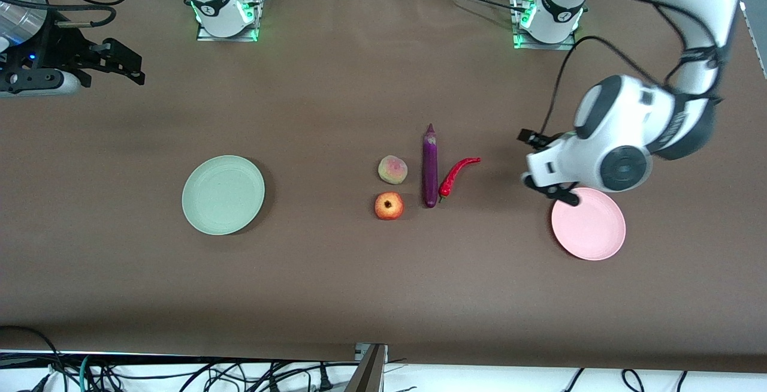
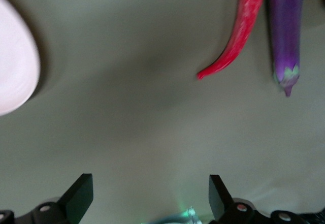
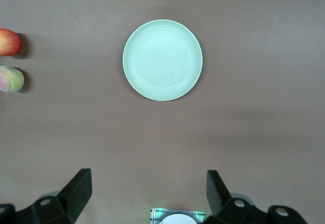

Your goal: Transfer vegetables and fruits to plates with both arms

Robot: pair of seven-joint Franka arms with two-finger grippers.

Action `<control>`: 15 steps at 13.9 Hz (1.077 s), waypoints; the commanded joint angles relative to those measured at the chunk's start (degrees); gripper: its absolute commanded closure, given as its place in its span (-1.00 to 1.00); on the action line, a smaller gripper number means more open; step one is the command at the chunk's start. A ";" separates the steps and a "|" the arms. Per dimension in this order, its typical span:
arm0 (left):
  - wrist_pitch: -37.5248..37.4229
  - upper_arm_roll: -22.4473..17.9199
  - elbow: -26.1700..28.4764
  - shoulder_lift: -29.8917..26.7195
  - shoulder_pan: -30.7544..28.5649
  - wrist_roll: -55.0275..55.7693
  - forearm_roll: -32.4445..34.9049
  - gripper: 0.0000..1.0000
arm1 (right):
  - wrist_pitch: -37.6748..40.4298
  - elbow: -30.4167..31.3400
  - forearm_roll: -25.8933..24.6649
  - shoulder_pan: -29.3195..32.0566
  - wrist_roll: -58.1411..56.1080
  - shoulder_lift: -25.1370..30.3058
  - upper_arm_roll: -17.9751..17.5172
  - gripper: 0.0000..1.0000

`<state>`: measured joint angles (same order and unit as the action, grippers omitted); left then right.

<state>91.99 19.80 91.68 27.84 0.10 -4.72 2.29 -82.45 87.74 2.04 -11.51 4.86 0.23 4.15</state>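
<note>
The purple eggplant (image 1: 429, 166) lies mid-table, with the red chili (image 1: 456, 176) beside it toward the left arm's end. On its other flank are the peach (image 1: 392, 169) and, nearer the front camera, the red-orange fruit (image 1: 389, 205). The green plate (image 1: 223, 195) is toward the right arm's end and the pink plate (image 1: 593, 227) toward the left arm's end; both are bare. My left gripper (image 1: 554, 191) hangs open and empty over the pink plate's edge; its wrist view (image 2: 151, 183) shows chili (image 2: 236, 36), eggplant (image 2: 286, 31) and pink plate (image 2: 15, 76). My right gripper (image 1: 129, 65) is open and empty (image 3: 148, 177), well away from the green plate (image 3: 162, 60).
The brown table (image 1: 335, 284) runs wide around the things. The two arm bases (image 1: 225, 8) (image 1: 545, 14) stand along its edge farthest from the front camera. Cables hang past the edge nearest the front camera. The right wrist view also shows the red-orange fruit (image 3: 7, 41) and the peach (image 3: 10, 78).
</note>
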 commanded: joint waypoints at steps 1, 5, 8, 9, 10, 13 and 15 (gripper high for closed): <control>8.96 -0.20 3.58 -0.34 3.75 0.24 -0.27 -1.00 | -0.96 0.94 1.12 0.08 0.32 0.30 -0.11 -1.00; 25.91 -0.29 9.81 2.30 6.93 0.24 -0.27 -1.00 | -3.85 1.38 1.91 -1.23 0.41 -2.33 -0.11 -1.00; 38.41 -0.29 15.01 4.05 8.33 0.15 0.34 -1.00 | -6.58 0.68 4.97 -2.46 3.47 -5.93 -0.11 -1.00; 40.27 -0.38 15.02 5.45 8.86 0.24 0.61 -1.00 | -7.54 0.25 6.82 -2.90 5.75 -7.77 -0.11 -1.00; 42.38 -0.38 15.02 6.94 9.30 0.24 0.70 -1.00 | -8.60 -0.11 7.53 -3.60 7.34 -9.36 -0.11 -1.00; 45.21 -0.47 15.37 9.07 10.18 0.07 0.87 -0.94 | -14.04 -3.09 8.06 -9.30 16.37 -15.68 -0.11 -1.00; 45.30 -0.47 15.72 9.68 10.45 0.07 4.80 -0.38 | -19.39 -5.02 8.33 -13.87 23.49 -20.60 -0.11 -1.00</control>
<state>136.59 19.87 107.08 37.48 9.92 -4.56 3.80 -99.24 86.91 9.53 -21.42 22.16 -15.21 3.72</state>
